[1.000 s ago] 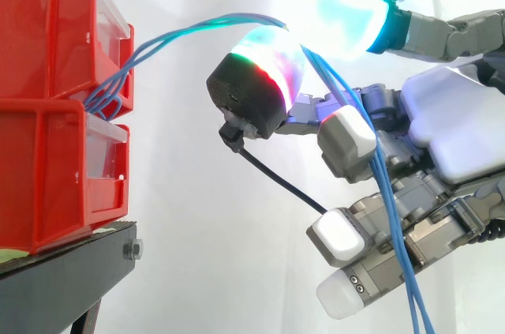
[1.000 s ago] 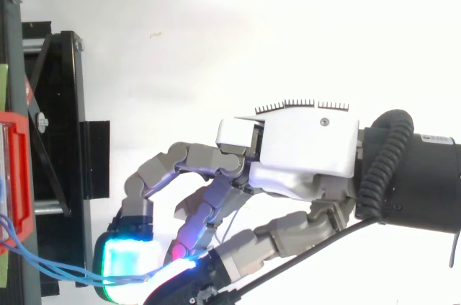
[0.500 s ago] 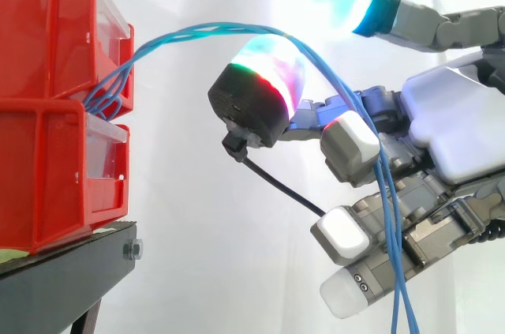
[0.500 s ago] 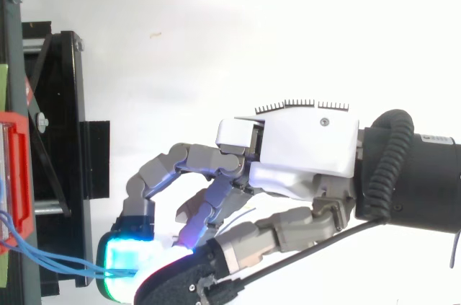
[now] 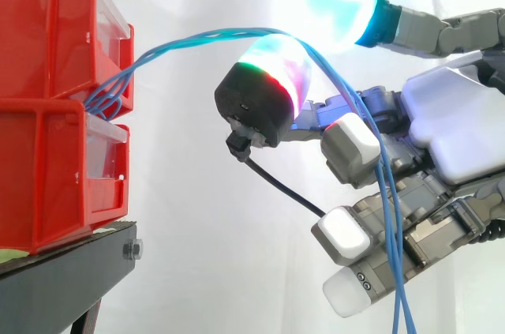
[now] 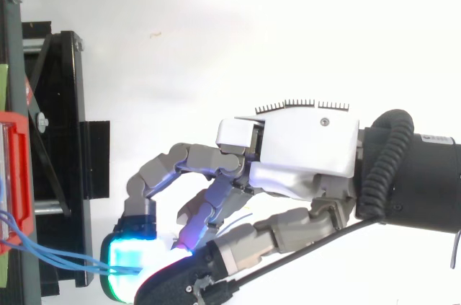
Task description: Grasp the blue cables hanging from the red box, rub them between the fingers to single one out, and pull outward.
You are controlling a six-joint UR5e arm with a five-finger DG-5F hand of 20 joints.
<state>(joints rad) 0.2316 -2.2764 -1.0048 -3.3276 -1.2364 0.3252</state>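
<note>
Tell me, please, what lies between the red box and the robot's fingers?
Only the blue cables: in the side view they arc from the red box to the fingers and pass between the glowing pads. Behind them is white curtain.

1. A black stand [image 5: 63, 279] fills the lower left corner of the side view.
2. A silver bolt [image 5: 132, 249] sits on its end face.
3. A white curtain [image 5: 189, 215] hangs behind everything.
</note>
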